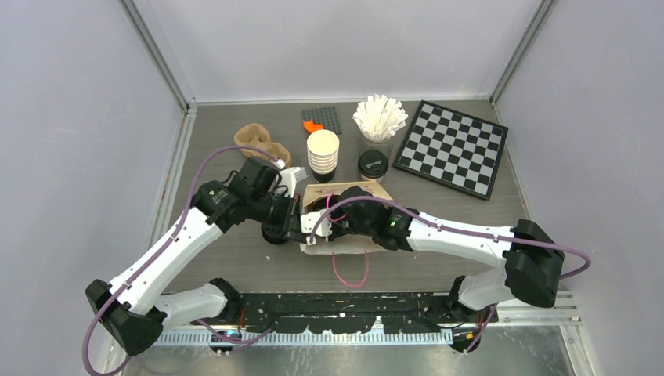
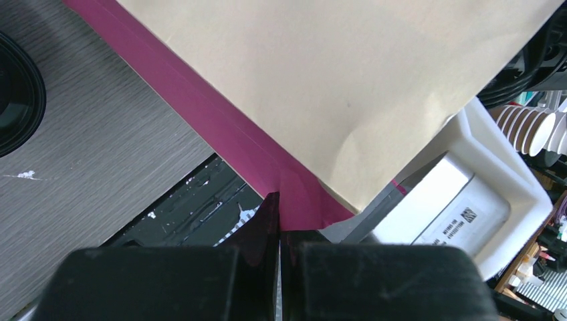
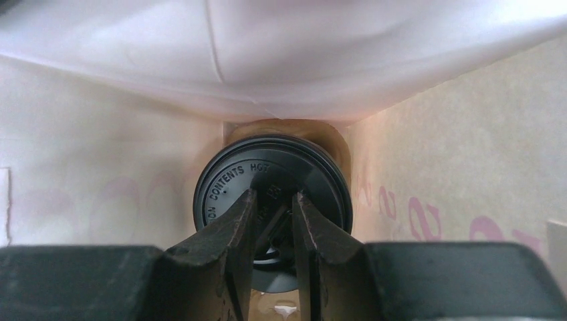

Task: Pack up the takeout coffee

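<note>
While the left gripper (image 2: 279, 215) is clenched on the magenta rim of the paper bag (image 2: 321, 87), with the rim pinched between its closed fingers, the bag's tan wall spreads out ahead of and above that hand. The right gripper (image 3: 274, 200) is inside the bag. Pale printed walls stand to either side of it and a slack white fold sags overhead. Directly ahead of its fingertips, at the far end of the bag, is a takeout coffee cup (image 3: 267, 164), black lid facing the hand, "CONTENTS HOT" legible. The two fingers stand a narrow gap apart, tips overlapping the lid's face; cannot tell whether they pinch anything. A second lidded cup (image 1: 373, 164) stands on the table (image 1: 258, 266) beyond the right hand, outside the bag, near a stack of lidless cups (image 1: 322, 151).
</note>
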`<action>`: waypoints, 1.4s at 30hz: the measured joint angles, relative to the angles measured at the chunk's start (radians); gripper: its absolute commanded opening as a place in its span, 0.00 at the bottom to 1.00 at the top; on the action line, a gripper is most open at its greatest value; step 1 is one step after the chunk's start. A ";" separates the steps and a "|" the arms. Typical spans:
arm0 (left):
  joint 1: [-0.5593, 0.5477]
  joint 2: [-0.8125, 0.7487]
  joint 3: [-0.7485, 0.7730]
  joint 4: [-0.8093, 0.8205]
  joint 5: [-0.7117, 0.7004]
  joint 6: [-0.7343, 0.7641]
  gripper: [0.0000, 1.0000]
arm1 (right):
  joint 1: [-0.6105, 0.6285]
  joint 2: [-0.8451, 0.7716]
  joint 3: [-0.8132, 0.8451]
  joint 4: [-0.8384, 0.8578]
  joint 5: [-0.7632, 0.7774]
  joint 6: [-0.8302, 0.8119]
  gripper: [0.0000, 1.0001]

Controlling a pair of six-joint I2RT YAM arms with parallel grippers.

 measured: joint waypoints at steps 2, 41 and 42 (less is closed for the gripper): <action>0.000 -0.003 0.000 0.000 0.000 -0.001 0.00 | 0.000 0.002 0.000 0.006 0.005 0.005 0.30; 0.005 -0.021 -0.015 0.007 -0.020 -0.022 0.00 | 0.005 0.035 -0.027 0.114 0.055 0.057 0.35; 0.005 -0.021 -0.015 0.007 -0.020 -0.022 0.00 | 0.005 0.035 -0.026 0.114 0.055 0.058 0.37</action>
